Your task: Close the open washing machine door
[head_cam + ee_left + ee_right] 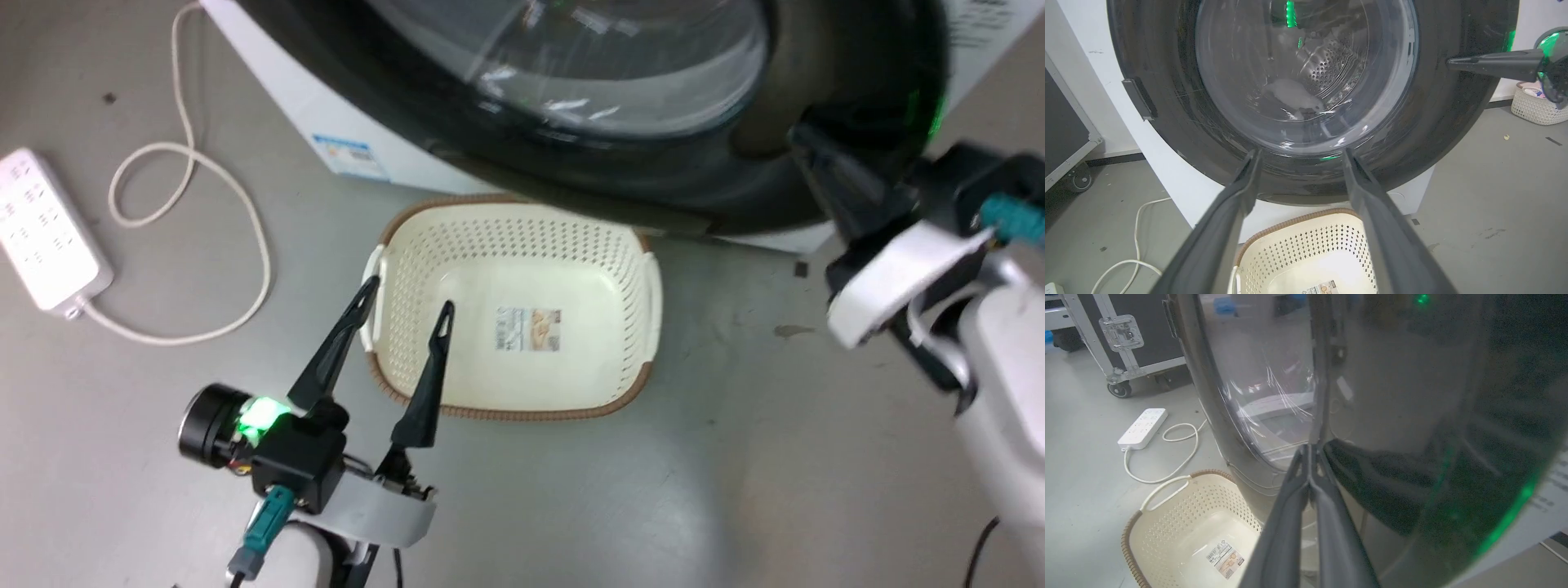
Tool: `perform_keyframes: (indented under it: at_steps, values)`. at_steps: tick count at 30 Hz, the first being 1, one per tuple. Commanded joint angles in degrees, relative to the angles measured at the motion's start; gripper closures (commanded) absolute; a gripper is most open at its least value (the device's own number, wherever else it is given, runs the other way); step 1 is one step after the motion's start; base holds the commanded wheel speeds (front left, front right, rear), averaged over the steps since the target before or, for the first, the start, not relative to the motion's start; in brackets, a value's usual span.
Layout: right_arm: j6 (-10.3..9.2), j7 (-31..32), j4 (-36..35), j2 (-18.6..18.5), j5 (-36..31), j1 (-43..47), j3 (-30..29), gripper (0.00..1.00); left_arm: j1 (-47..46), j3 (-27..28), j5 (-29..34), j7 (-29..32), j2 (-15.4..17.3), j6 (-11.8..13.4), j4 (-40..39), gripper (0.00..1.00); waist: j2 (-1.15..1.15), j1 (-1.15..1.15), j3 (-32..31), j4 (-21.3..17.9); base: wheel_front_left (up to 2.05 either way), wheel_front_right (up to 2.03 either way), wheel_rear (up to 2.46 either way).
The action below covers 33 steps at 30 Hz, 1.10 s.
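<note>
The washing machine door (653, 175) spans the top of the head view, a glossy black rim around a bulging glass window. Its face is turned toward me against the white washing machine (286, 90). In the left wrist view the steel drum shows through the glass of the door (1437, 122). My right gripper (804, 135) is shut, with its fingertips pressed on the rim's right side. The right wrist view has the shut tips (1310, 448) against the door (1412, 416). My left gripper (411, 294) hangs open and holds nothing, low before the door (1301, 152).
A cream perforated basket (629, 269) sits on the floor right under the door, below my left fingers. A white power strip (45, 229) and its looping cable (245, 212) lie at the left. A wheeled black case (1126, 335) stands further left, and another basket (1533, 108) at the right.
</note>
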Motion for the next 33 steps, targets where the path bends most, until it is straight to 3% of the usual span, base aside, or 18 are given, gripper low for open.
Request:
perform_keyframes:
  at_steps: [1,14,24,25,26,33]
  values:
    - [-0.15,0.43,1.31,-0.88,0.53,-1.96,-0.48,1.00,-1.03,-0.21,0.33,-0.29,-0.40,-0.25,-0.07,0.00,0.00,-0.02,1.21,1.12,0.00,0.00,0.00]
    - [-0.15,1.57,14.64,-0.94,2.85,-14.59,-5.15,1.00,-2.30,-0.69,0.51,-0.29,-1.56,-0.50,0.19,0.00,0.00,-0.02,3.44,2.89,0.00,0.00,0.00]
    - [-0.15,-2.81,19.94,1.86,3.19,-13.35,-5.56,1.00,-1.52,0.59,-0.44,-0.29,-1.90,-0.65,1.79,0.00,0.00,-0.02,-0.48,1.48,0.00,0.00,0.00]
    - [-0.15,-3.76,20.10,2.12,3.29,-12.53,-5.76,0.67,-1.23,0.96,-0.73,-0.29,-1.97,-0.64,2.01,0.00,0.00,-0.02,-1.42,1.17,0.00,0.00,0.00]
    - [-0.15,-6.52,20.23,3.56,3.91,-8.01,-6.69,0.00,0.94,3.13,-2.47,-0.29,-2.32,-0.21,5.99,0.00,0.00,-0.02,-5.45,-0.35,0.00,0.00,0.00]
    - [-0.15,-9.42,16.76,7.27,3.00,3.25,-11.33,0.00,3.21,6.08,-5.13,-0.29,-2.30,-0.73,9.73,0.00,0.00,-0.02,-12.26,-3.89,0.00,0.00,0.00]
